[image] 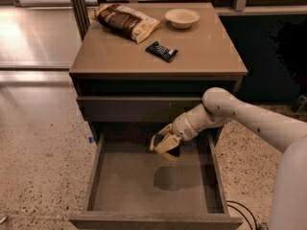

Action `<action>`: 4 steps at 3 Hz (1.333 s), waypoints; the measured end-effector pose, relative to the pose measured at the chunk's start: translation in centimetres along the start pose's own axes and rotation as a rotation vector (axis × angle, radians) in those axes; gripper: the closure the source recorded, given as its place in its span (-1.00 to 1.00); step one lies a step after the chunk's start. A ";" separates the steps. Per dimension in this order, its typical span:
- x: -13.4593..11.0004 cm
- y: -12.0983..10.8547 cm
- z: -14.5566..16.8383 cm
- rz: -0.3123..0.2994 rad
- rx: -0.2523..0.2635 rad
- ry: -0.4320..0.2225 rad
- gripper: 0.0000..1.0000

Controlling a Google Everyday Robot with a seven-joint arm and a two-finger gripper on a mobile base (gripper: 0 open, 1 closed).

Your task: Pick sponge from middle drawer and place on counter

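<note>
The middle drawer (139,190) is pulled open at the bottom of the brown cabinet, and its greyish floor holds only a shadow. My gripper (164,145) hangs above the drawer's back half, just below the closed drawer front (134,108). Its pale fingers are shut on the sponge (172,150), of which only a small dark part shows between them. The tan counter (124,56) lies above, behind the gripper.
On the counter lie a brown-and-white snack bag (125,20) at the back left, a pale bowl (182,17) at the back right and a dark glossy packet (161,51) in the middle. Speckled floor lies to the left. My white arm reaches in from the right.
</note>
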State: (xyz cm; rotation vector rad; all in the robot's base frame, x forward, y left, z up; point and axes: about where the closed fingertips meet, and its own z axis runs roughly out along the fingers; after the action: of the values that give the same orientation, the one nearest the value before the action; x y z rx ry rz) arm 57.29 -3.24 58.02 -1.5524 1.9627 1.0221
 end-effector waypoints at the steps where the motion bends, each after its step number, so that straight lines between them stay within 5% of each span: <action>1: -5.1 -1.6 -4.7 0.002 -0.021 -0.055 1.00; 2: -9.8 -2.7 -9.2 -0.015 -0.020 -0.106 1.00; 4: -10.8 -3.1 -10.2 -0.035 -0.005 -0.118 1.00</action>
State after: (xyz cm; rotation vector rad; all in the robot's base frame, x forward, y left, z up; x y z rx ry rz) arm 64.31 -4.52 71.45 -1.4885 1.8484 1.0798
